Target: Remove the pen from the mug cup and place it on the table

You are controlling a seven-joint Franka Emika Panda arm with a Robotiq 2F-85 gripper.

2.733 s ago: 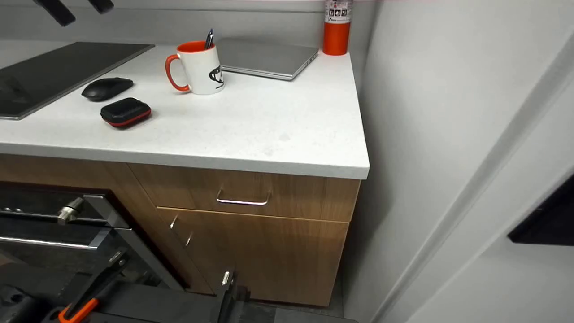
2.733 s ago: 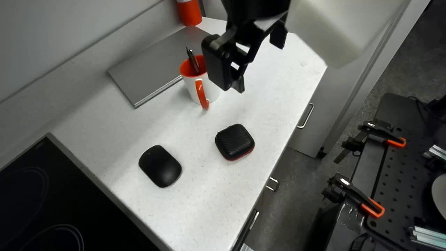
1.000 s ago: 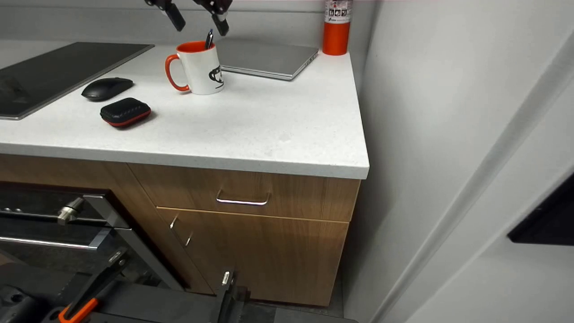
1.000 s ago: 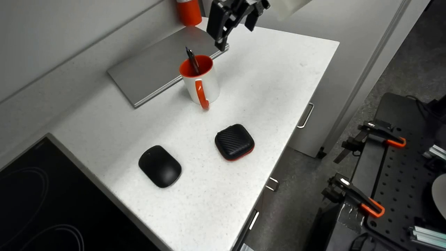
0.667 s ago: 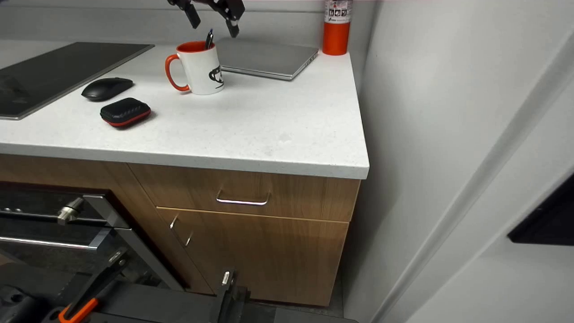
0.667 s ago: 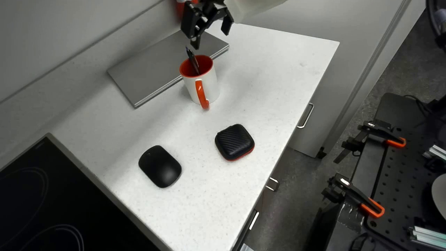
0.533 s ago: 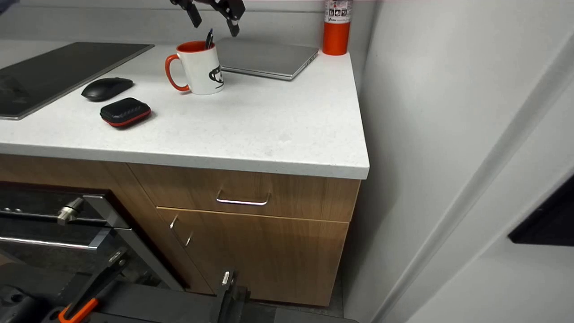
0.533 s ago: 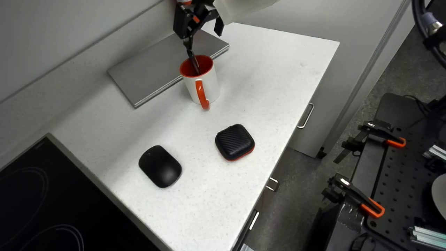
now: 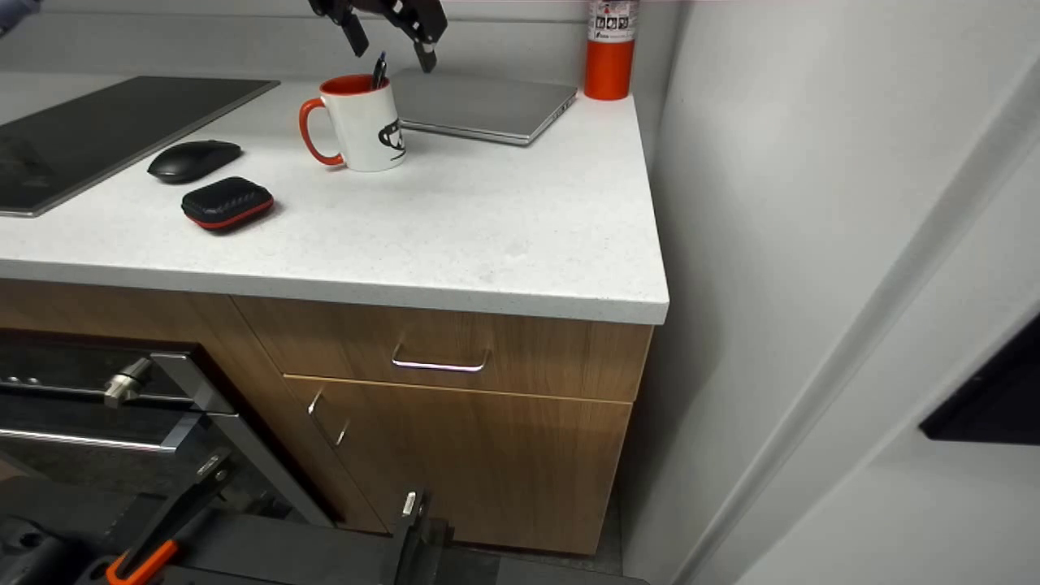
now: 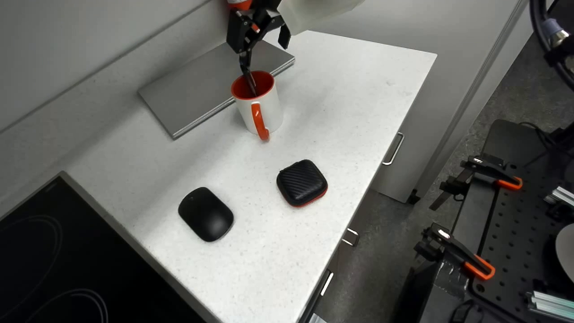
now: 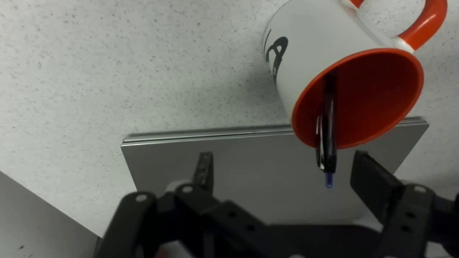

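Observation:
The white mug cup (image 9: 366, 122) with red-orange handle and inside stands upright on the white table (image 9: 487, 236); it also shows in an exterior view (image 10: 262, 112) and the wrist view (image 11: 315, 46). The dark pen (image 11: 327, 139) leans inside it, its blue-tipped top above the rim; its upper end also shows in an exterior view (image 9: 379, 73). My gripper (image 11: 281, 168) is open and empty above the mug, pointing down in an exterior view (image 9: 393, 61). In the wrist view the pen's top appears between the fingers, nearer the right one, apart from both. The pen's lower end is hidden.
A closed grey laptop (image 9: 487, 101) lies behind the mug. A black mouse (image 10: 206, 214) and a black case with red edge (image 10: 302, 183) lie in front. A red canister (image 9: 609, 69) stands at the back by the wall. A black cooktop (image 10: 58, 260) adjoins.
My gripper has moved from the side to above the mug and pen, coming down slightly over the last half second. It stays open. The mug and pen have not moved.

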